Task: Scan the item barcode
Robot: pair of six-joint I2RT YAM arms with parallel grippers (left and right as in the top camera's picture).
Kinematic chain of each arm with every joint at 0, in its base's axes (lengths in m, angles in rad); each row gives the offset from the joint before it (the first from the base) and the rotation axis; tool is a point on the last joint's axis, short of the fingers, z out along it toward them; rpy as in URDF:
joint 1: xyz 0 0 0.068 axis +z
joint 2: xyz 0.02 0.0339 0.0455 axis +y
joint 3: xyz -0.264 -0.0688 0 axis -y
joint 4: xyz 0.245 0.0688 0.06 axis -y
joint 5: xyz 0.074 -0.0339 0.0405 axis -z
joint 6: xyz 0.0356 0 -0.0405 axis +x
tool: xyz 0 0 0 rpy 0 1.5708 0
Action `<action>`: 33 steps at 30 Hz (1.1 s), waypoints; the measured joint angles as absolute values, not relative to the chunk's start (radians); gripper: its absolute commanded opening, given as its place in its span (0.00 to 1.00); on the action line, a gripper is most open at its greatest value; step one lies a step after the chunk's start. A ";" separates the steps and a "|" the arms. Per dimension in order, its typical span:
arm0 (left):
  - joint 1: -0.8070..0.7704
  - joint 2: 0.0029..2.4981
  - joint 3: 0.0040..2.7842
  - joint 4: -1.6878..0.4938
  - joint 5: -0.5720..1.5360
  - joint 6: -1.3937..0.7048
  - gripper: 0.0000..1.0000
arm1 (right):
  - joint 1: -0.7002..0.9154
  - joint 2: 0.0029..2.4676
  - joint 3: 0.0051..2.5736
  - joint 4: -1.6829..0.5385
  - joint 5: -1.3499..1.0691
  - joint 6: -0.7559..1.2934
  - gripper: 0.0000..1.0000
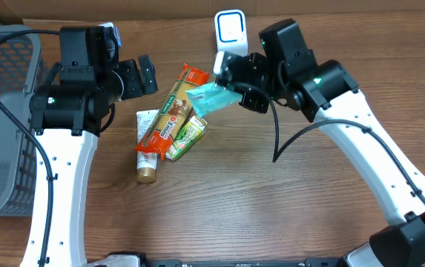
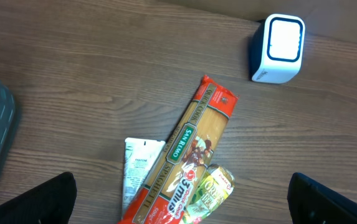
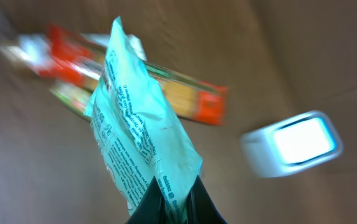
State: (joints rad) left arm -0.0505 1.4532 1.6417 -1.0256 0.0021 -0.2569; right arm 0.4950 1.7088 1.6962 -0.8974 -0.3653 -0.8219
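Note:
A light teal packet (image 1: 211, 99) hangs above the table, pinched at one end by my right gripper (image 1: 231, 87), which is shut on it. In the right wrist view the teal packet (image 3: 138, 118) fills the middle, with the fingers (image 3: 150, 208) clamped on its lower edge. The white barcode scanner (image 1: 229, 30) stands just behind it at the back; the scanner (image 3: 293, 143) shows blurred at the right. My left gripper (image 1: 147, 76) is open and empty, left of the pile; its fingertips (image 2: 38, 202) show at the bottom corners.
A spaghetti box (image 1: 169, 110), a white tube (image 1: 147, 144) and a green-yellow packet (image 1: 186, 136) lie together mid-table. A grey basket (image 1: 1, 119) stands at the left edge.

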 measured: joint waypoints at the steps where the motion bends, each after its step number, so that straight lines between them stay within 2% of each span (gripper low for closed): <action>1: -0.051 1.453 1.642 -1.026 0.002 -0.257 1.00 | 0.486 1.712 1.696 -0.912 -0.394 -0.765 0.04; 11: -0.051 1.453 1.642 -1.026 0.002 -0.257 1.00 | 0.325 1.747 1.641 -0.925 -0.426 -0.303 0.04; 21: -0.051 1.453 1.642 -1.026 0.002 -0.257 1.00 | -0.015 1.892 1.517 -0.934 -0.251 0.389 0.04; 26: -0.051 1.453 1.642 -1.026 0.002 -0.257 1.00 | -0.169 1.895 1.415 -0.930 -0.186 0.715 0.07; 29: -0.051 1.453 1.642 -1.026 0.002 -0.257 1.00 | -0.237 1.895 1.352 -0.937 -0.175 0.843 0.13; 30: -0.051 1.453 1.642 -1.026 0.002 -0.257 1.00 | -0.255 1.895 1.338 -0.939 -0.175 0.866 0.24; 32: -0.051 1.453 1.642 -1.026 0.002 -0.257 0.99 | -0.276 1.895 1.326 -0.960 -0.168 0.898 0.84; 33: -0.051 1.453 1.642 -1.025 0.002 -0.257 1.00 | -0.283 1.895 1.323 -0.976 -0.162 0.917 1.00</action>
